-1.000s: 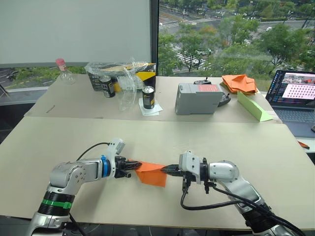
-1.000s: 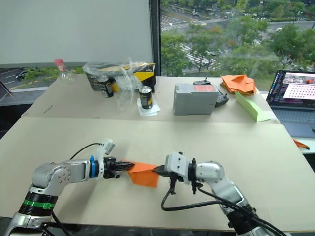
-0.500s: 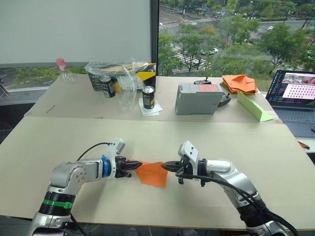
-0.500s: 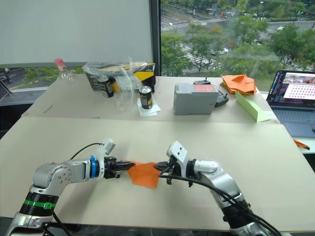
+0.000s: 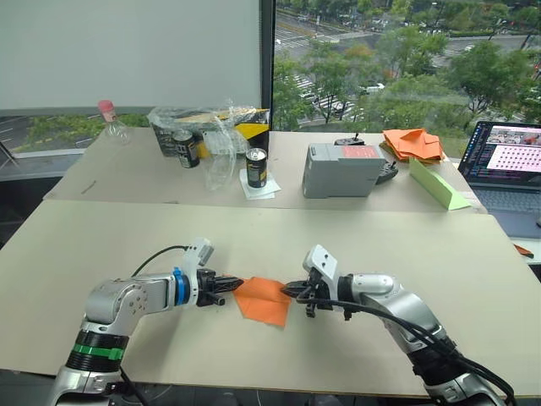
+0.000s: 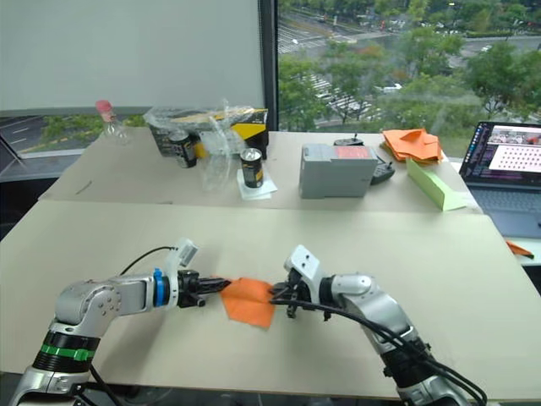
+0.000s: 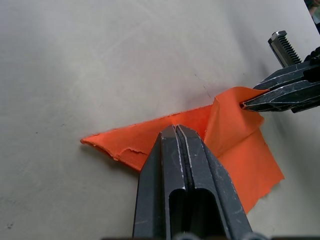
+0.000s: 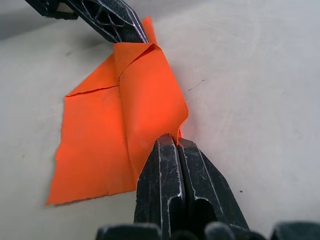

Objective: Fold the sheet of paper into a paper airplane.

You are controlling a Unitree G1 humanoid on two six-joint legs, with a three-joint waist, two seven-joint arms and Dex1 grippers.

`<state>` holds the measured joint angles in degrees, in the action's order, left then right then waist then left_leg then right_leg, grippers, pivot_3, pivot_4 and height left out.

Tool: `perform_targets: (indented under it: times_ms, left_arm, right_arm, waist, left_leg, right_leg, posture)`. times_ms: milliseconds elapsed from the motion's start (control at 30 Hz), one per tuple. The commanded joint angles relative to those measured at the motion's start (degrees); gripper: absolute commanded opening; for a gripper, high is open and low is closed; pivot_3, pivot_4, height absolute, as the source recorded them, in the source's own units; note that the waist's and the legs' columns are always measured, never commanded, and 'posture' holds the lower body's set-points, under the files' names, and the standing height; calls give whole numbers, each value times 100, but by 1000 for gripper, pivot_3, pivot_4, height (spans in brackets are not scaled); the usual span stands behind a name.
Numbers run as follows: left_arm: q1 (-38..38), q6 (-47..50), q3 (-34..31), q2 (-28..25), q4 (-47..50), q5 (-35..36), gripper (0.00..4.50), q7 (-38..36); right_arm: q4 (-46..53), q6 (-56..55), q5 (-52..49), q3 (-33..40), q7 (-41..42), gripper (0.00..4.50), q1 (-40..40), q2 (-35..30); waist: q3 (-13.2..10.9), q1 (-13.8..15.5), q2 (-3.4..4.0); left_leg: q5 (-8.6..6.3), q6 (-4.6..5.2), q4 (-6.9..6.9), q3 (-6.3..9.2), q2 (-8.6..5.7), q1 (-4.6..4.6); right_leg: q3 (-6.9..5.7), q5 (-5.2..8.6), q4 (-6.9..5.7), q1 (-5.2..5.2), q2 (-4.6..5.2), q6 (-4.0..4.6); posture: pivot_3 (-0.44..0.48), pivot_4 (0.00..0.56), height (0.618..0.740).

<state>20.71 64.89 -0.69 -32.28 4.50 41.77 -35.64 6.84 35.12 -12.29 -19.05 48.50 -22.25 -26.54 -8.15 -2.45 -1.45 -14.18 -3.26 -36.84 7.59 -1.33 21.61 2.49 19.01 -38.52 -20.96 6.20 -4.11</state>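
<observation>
The sheet of paper (image 5: 264, 299) is a partly folded bright-orange piece lying low over the near table, between my two grippers. My left gripper (image 5: 232, 283) is shut on its left corner. My right gripper (image 5: 290, 290) is shut on its right edge, where a flap is folded over. In the left wrist view the orange sheet (image 7: 235, 145) spreads past my closed fingers, with the right gripper's tips pinching the far fold. In the right wrist view the sheet (image 8: 120, 125) shows a crease running toward the left gripper.
On the far table stand two cans (image 5: 255, 167), a plastic-wrapped box (image 5: 211, 127), a bottle (image 5: 107, 118), a grey box (image 5: 342, 169), a heap of orange paper pieces (image 5: 412, 144) and a light-green paper wedge (image 5: 435, 184). A laptop (image 5: 511, 165) sits at right.
My right wrist has rolled, its camera block now on top, and its gripper has pushed the sheet's right edge slightly left and down. The left gripper has held still.
</observation>
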Motion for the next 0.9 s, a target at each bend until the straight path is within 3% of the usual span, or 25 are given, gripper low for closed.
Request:
perform_targets:
  times_ms: [33, 300, 667, 900]
  left_arm:
    - [-111, 159, 52, -25, 30, -139, 0, 103]
    - [-43, 250, -199, 62, 91, -53, 0, 261]
    - [345, 1052, -1110, 616, 1200, 865, 0, 867]
    - [-36, 898, -519, 289, 1736, 704, 0, 654]
  right_arm:
    - [-291, 156, 314, -153, -129, 19, 63, -146]
    - [-293, 82, 374, -230, -143, 19, 47, -138]
    - [-325, -29, 472, -319, -57, 19, 90, -231]
    - [-359, -48, 473, -342, -64, 19, 39, -208]
  waist:
    - [5, -2, 0]
    - [5, -1, 0]
    - [5, 1, -1]
    - [5, 2, -1]
  left_leg:
    - [0, 0, 0, 0, 0, -3]
    - [-9, 15, 4, 2, 2, -44]
    - [-10, 17, 4, 4, 2, -44]
    - [-11, 19, 5, 3, 2, -44]
  right_leg:
    - [0, 0, 0, 3, 0, 0]
    - [-5, 1, 23, 56, -2, -1]
    - [-7, 1, 41, 65, -2, -1]
    - [-6, 1, 44, 65, -2, -1]
  posture:
    - [0, 150, 740]
    - [0, 150, 740]
    - [0, 150, 740]
    - [0, 150, 740]
